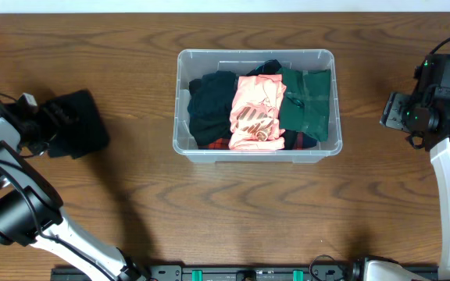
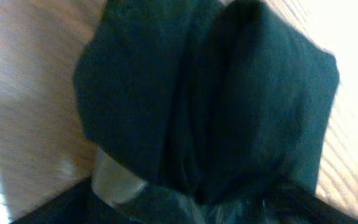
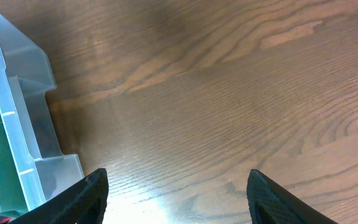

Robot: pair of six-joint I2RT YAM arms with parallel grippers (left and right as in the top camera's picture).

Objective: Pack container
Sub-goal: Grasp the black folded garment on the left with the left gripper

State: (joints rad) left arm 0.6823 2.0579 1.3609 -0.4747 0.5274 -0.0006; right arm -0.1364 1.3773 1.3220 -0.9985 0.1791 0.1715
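The clear plastic rectangular container [image 1: 182, 101] with rounded corners stands on the brown wood-grain table [image 1: 233, 211], towards the far edge and about midway between the two arms. It already holds a row of folded clothes: a black garment [image 1: 209, 105] on its left side, a salmon-pink folded top [image 1: 256, 109] in the middle and a dark green folded garment [image 1: 307, 97] on its right, with a bit of red plaid fabric [image 1: 219, 144] showing at the near wall. The step in hand looks like fetching one more piece. The left gripper [image 1: 49, 125] is well to the left of the container, at a dark folded garment [image 2: 210, 93] that fills its wrist view. The cloth bunches down between a pale finger pad [image 2: 114, 183] and the dark body below it, and the claw is still wide open, just closing on the garment, though the blur and the dark fabric hide the other finger. The right gripper [image 3: 178, 177] hangs over bare table just beside the container's right end, with its fingers spread wide and nothing between them. The next move probably calls for carrying the dark garment across and clear over the near-left rim. It would then be let go where room remains, likely on top of the black garment, since the floor looks covered.
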